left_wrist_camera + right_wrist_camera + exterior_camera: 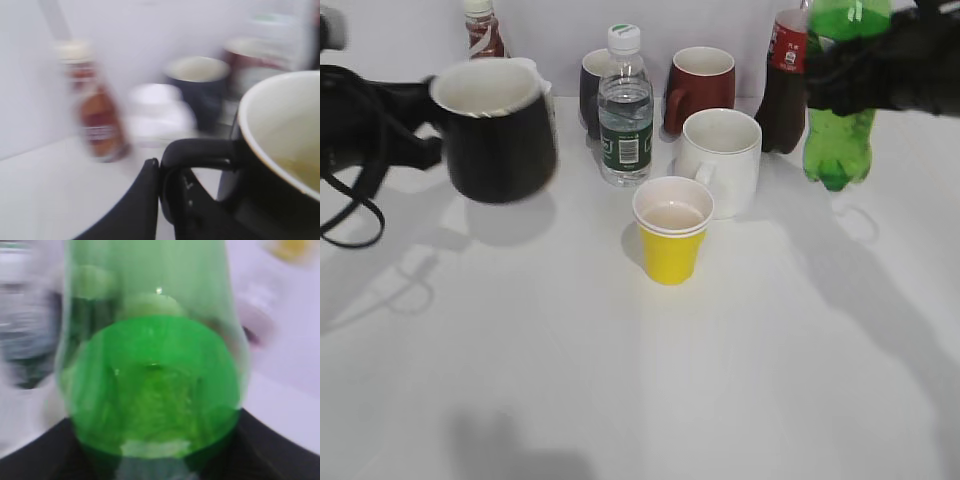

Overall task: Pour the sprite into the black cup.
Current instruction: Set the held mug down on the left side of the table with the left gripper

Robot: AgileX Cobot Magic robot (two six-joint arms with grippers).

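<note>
The black cup (500, 135) hangs in the air at the left, above the table, tilted a little; its inside is white. My left gripper (425, 125) is shut on its handle; the left wrist view shows the fingers (161, 200) clamped on the black loop handle beside the cup (280, 165). The sprite (840, 120), a tall green bottle, is lifted off the table at the right. My right gripper (850, 70) is shut round its middle. In the right wrist view the green bottle (150, 370) fills the frame between the dark fingers (155, 460).
A yellow paper cup (672, 230) stands in the middle. Behind it stand a white mug (722, 160), a clear water bottle (624, 110), a dark grey mug (592, 90), a dark red mug (700, 88), a cola bottle (782, 90) and a brown bottle (483, 30).
</note>
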